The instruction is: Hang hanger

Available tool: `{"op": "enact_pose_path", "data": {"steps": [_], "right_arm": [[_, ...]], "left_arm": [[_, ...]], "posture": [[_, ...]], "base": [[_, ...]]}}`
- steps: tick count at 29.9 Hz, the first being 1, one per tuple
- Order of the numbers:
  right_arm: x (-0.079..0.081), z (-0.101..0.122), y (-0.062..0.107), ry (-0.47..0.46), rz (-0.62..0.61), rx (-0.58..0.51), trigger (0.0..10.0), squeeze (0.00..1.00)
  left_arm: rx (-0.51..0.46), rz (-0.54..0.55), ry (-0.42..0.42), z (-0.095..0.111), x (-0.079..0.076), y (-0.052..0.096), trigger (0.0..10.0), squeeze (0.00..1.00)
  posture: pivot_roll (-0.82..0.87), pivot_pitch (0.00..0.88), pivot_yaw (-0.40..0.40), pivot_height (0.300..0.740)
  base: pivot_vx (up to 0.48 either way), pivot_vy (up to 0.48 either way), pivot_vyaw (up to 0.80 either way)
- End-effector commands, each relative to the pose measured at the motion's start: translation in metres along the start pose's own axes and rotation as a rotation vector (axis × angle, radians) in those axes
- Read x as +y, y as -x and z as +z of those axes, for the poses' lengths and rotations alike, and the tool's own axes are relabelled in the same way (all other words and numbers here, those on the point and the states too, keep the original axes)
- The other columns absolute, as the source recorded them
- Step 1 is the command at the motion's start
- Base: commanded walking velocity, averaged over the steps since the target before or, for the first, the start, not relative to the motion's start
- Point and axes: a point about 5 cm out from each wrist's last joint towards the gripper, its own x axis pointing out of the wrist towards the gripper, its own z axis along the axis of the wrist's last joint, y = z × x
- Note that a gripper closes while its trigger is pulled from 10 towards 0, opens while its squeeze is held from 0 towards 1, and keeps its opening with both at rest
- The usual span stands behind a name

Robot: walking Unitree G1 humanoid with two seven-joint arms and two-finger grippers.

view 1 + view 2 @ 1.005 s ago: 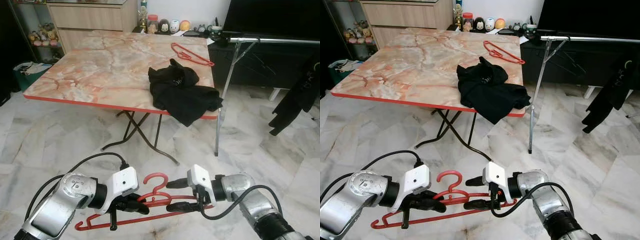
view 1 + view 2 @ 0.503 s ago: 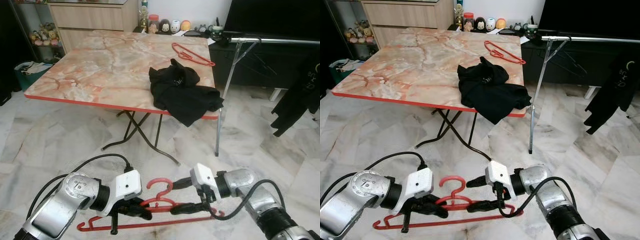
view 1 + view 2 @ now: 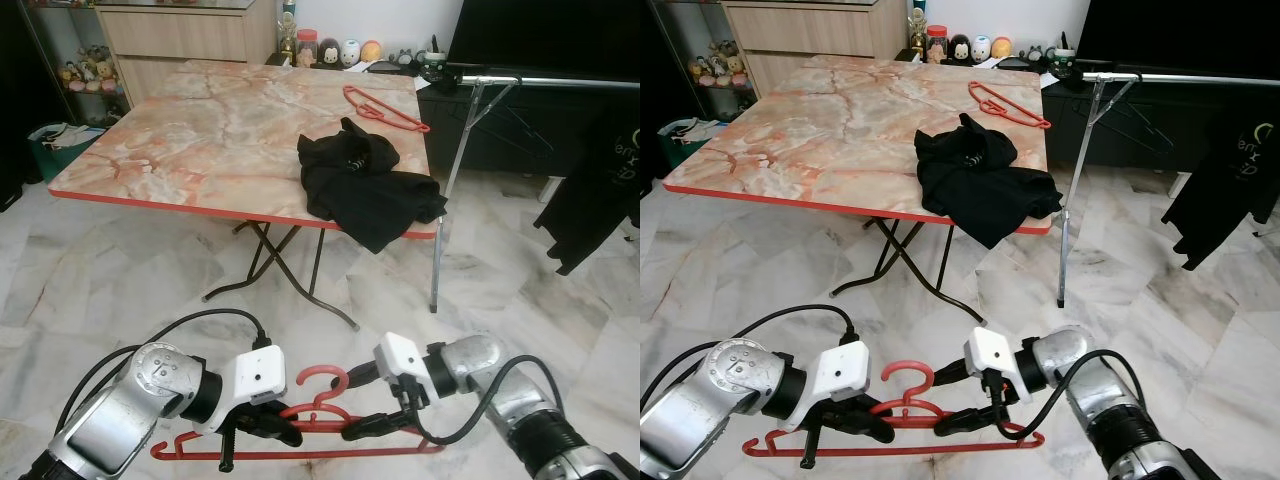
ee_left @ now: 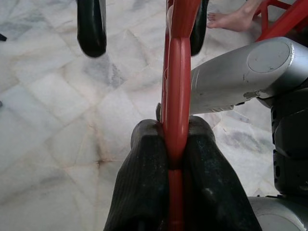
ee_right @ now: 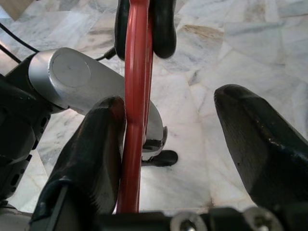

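A red plastic hanger (image 3: 325, 386) hangs low over the marble floor, its long bar nearly level. My left gripper (image 3: 268, 424) is shut on it just below the hook; the left wrist view shows both fingers (image 4: 149, 163) pinching the red bar (image 4: 175, 96). My right gripper (image 3: 362, 403) is open around the hanger from the right. One of its fingers (image 5: 91, 149) touches the bar (image 5: 134, 96), and the other finger (image 5: 260, 130) stands well apart. A chrome clothes rail (image 3: 545, 80) stands at the far right.
A marble-topped folding table (image 3: 180, 140) stands ahead, with a black garment (image 3: 365, 185) and a second red hanger (image 3: 385, 108) on it. Dark clothing (image 3: 600, 190) hangs at the right edge. A person's bare foot (image 4: 231, 19) is on the floor nearby.
The hanger's right end has dropped, so its bar has gone from slanted to nearly level. The right gripper has stayed at about the same height. The left gripper keeps its hold.
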Motion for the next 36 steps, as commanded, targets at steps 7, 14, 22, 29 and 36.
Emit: {"op": "enact_pose_path", "data": {"steps": [7, 14, 22, 29, 36], "right_arm": [[-0.002, 0.006, -0.003, 0.040, 0.027, 0.013, 10.0, 0.00], [0.001, -0.004, -0.007, 0.044, 0.028, 0.081, 10.0, 0.00], [-0.001, -0.007, -0.009, 0.039, -0.003, 0.088, 0.0, 0.00], [-0.001, -0.008, -0.012, 0.041, -0.017, 0.085, 0.0, 0.00], [-0.001, -0.008, -0.014, 0.037, -0.025, 0.077, 0.0, 0.00]], "left_arm": [[-0.019, 0.016, -0.007, 0.005, 0.003, -0.004, 10.0, 0.00], [-0.033, 0.041, -0.003, 0.008, 0.007, -0.005, 10.0, 0.00], [-0.034, 0.046, 0.000, 0.008, 0.007, -0.005, 10.0, 0.00], [-0.034, 0.047, 0.003, 0.007, 0.007, -0.005, 10.0, 0.00], [-0.037, 0.046, -0.009, 0.008, 0.007, -0.005, 10.0, 0.00]], "posture": [[0.07, 0.000, -0.061, 0.740], [0.07, 0.000, -0.063, 0.740], [0.07, 0.000, -0.063, 0.740], [0.07, 0.000, -0.062, 0.740], [0.08, 0.000, -0.062, 0.740]], "base": [[0.000, 0.000, 0.00], [0.000, 0.000, 0.00], [0.000, 0.000, 0.00], [0.000, 0.000, 0.00], [0.000, 0.000, 0.00]]}}
